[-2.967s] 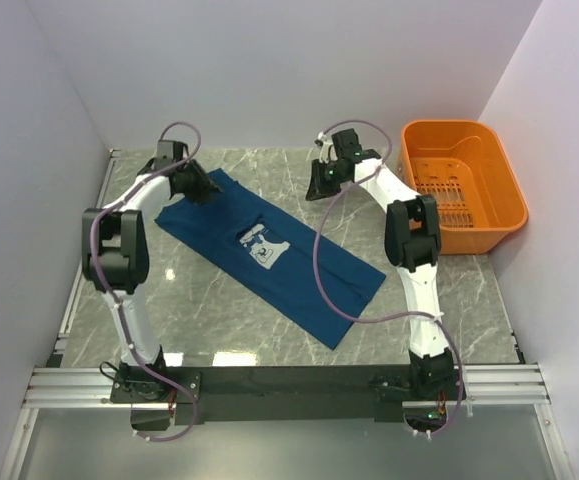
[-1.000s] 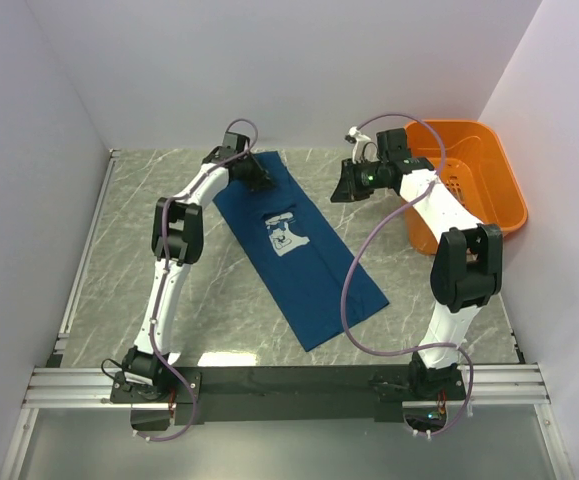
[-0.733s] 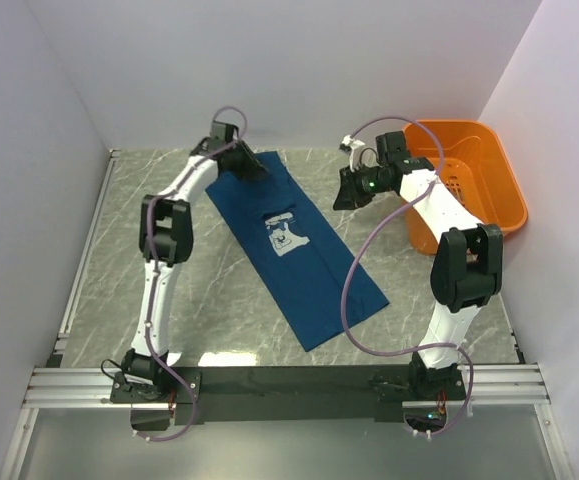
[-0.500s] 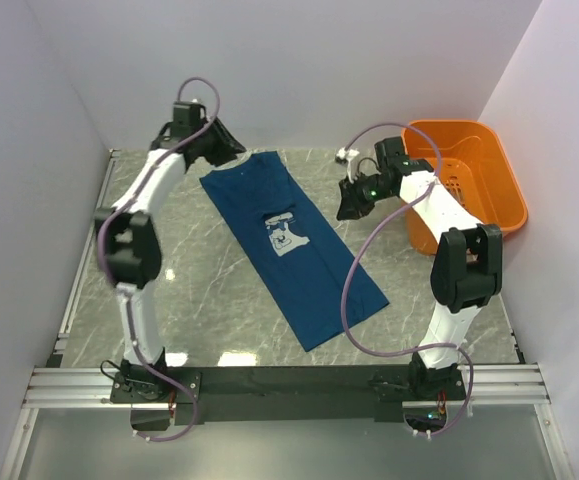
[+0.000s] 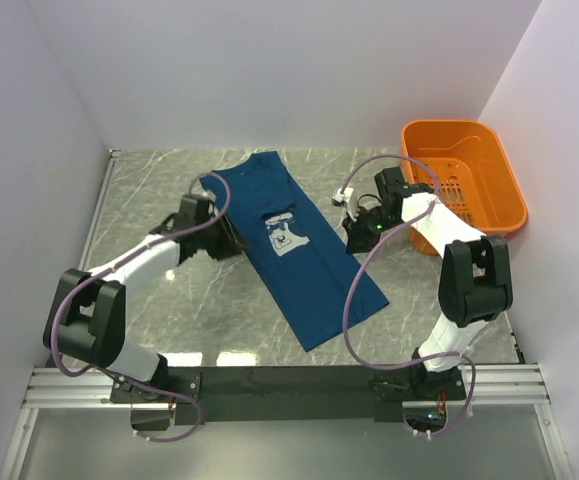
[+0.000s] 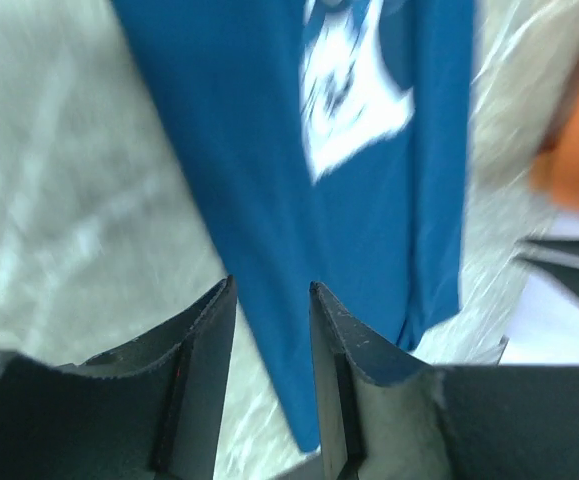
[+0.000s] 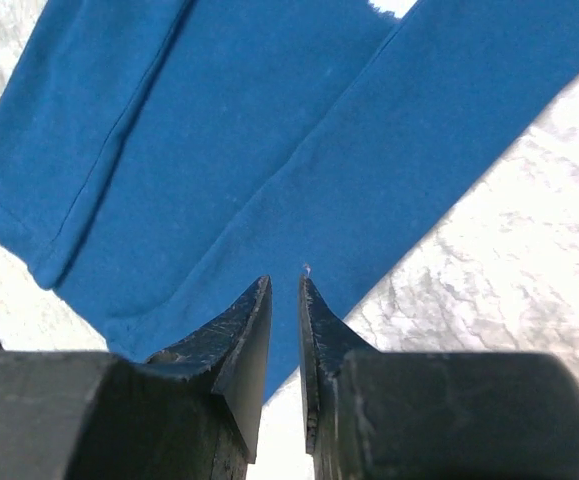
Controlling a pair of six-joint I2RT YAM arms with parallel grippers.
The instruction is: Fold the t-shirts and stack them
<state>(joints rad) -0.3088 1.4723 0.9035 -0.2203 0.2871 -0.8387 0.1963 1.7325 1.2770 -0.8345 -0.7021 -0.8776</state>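
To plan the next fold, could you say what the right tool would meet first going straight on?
Probably the dark teal-blue cotton t-shirt, flat just ahead of the right tool; depth is unclear.

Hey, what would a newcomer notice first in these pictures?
A dark teal t-shirt folded into a long strip lies diagonally across the middle of the marble table. An orange basket sits in the far right corner. The left tool and right tool are poised over the shirt's long edges.

The dark teal-blue t-shirt [image 5: 314, 280] lies flat on the bench [image 5: 219, 310], folded into a long narrow strip, pale chest print [image 5: 284, 232] facing up. It runs diagonally from the middle of the far edge toward the near right corner.
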